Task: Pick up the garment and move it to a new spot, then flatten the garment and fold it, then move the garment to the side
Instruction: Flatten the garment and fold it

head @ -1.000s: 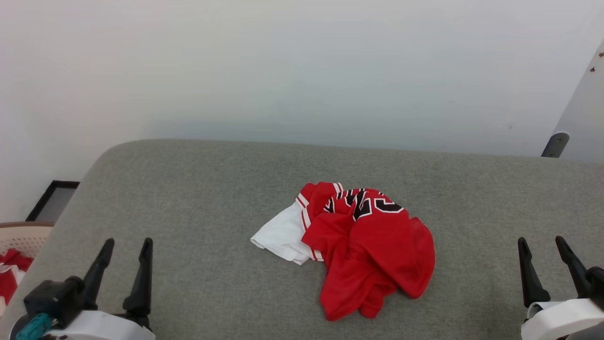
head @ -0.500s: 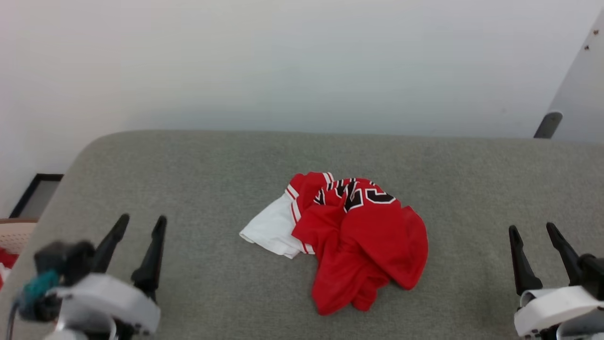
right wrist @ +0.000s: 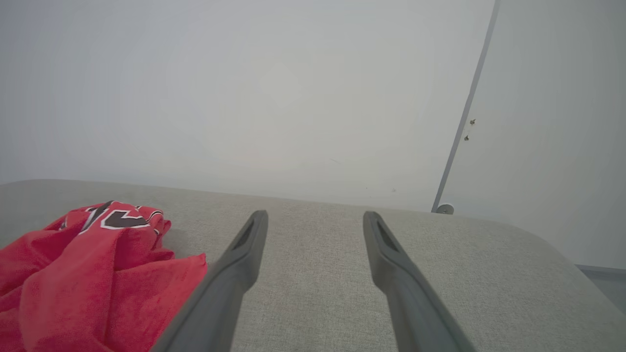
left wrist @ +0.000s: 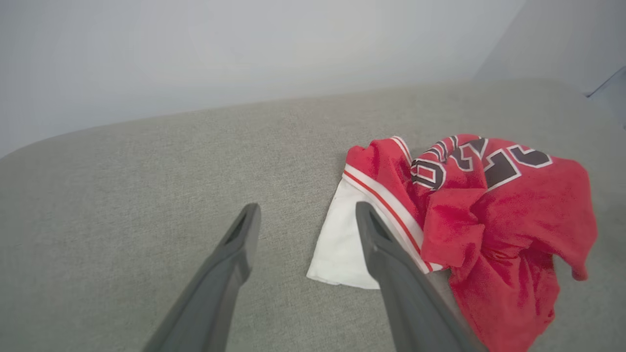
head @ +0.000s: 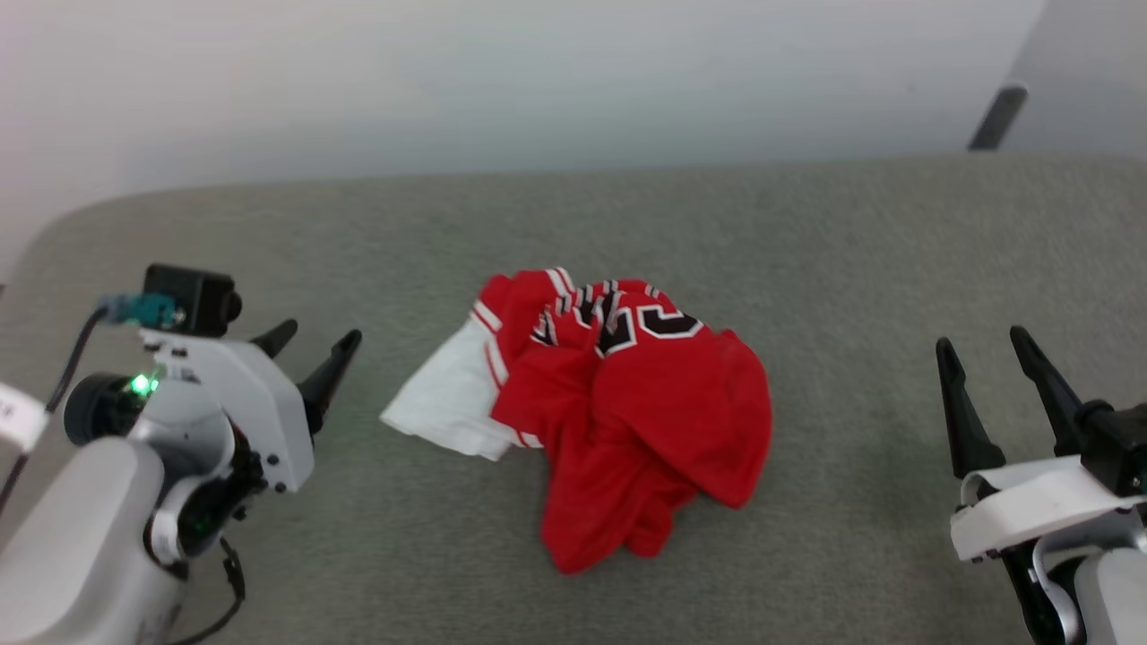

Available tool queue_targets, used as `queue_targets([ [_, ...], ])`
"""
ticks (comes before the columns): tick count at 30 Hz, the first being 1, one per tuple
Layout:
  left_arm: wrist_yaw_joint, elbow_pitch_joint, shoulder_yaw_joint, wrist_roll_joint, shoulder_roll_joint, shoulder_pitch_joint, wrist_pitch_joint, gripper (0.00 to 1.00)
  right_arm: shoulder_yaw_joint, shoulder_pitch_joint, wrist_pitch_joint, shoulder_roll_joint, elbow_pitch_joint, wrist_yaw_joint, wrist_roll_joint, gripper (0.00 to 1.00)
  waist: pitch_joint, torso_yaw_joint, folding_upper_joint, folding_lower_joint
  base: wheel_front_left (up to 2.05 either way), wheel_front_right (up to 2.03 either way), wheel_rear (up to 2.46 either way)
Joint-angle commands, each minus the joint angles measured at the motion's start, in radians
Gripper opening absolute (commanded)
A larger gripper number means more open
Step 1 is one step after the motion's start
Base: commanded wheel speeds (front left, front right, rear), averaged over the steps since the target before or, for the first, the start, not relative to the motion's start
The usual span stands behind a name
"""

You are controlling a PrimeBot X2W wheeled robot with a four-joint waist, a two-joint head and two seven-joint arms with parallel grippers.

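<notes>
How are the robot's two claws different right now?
The left gripper leans sideways toward the garment, while the right gripper points straight up the head view. The left gripper is close to the garment's white sleeve; the right gripper sits farther from the garment's red side. Both have dark fingers, stand open and hold nothing.

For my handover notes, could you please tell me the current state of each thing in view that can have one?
garment: crumpled in a heap on the grey table, unfolded, white sleeve sticking out on the robot's left, ungripped.
left gripper: open, empty, near the white sleeve, apparently not touching it.
right gripper: open, empty, well apart from the garment.
</notes>
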Motion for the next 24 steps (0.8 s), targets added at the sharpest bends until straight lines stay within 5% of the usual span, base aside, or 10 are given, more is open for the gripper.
queue_targets([
  [1,-0.006,0.038,-0.009,-0.013,-0.006,-0.032,0.035,1.00,0.007,-0.021,-0.010,0.000,0.002,0.000,0.006,1.00,0.074,-0.070,0.0000,0.0000,0.00,0.00,0.00],
  [10,-0.006,0.223,-0.077,-0.029,-0.009,-0.118,0.241,1.00,0.009,-0.055,-0.040,-0.003,0.027,0.000,0.018,1.00,0.136,-0.127,0.0000,0.0000,0.00,0.00,0.00],
  [19,-0.002,0.371,-0.112,-0.031,-0.041,-0.150,0.311,1.00,0.001,-0.066,-0.052,0.000,0.036,0.000,0.014,1.00,0.163,-0.133,0.0000,0.0000,0.00,0.00,0.00],
  [20,-0.001,0.389,-0.112,-0.044,-0.052,-0.151,0.322,0.84,0.000,-0.070,-0.053,-0.001,0.037,0.000,0.012,1.00,0.164,-0.132,0.0000,0.0000,0.00,0.00,0.00],
  [21,-0.002,0.401,-0.115,-0.047,-0.058,-0.152,0.332,0.47,-0.001,-0.072,-0.054,-0.002,0.038,0.000,0.011,1.00,0.165,-0.130,0.0000,0.0000,0.00,0.00,0.00],
  [22,-0.002,0.401,-0.115,-0.047,-0.058,-0.152,0.332,0.47,-0.001,-0.072,-0.054,-0.002,0.038,0.000,0.011,1.00,0.165,-0.130,0.0000,0.0000,0.00,0.00,0.00],
  [23,0.001,0.424,-0.113,-0.074,-0.078,-0.149,0.365,0.00,-0.002,-0.073,-0.055,-0.004,0.042,0.000,0.010,1.00,0.164,-0.127,0.0000,0.0000,0.00,0.00,0.00],
  [24,0.001,0.424,-0.113,-0.074,-0.078,-0.149,0.365,0.00,-0.002,-0.073,-0.055,-0.004,0.042,0.000,0.010,1.00,0.164,-0.127,0.0000,0.0000,0.00,0.00,0.00],
])
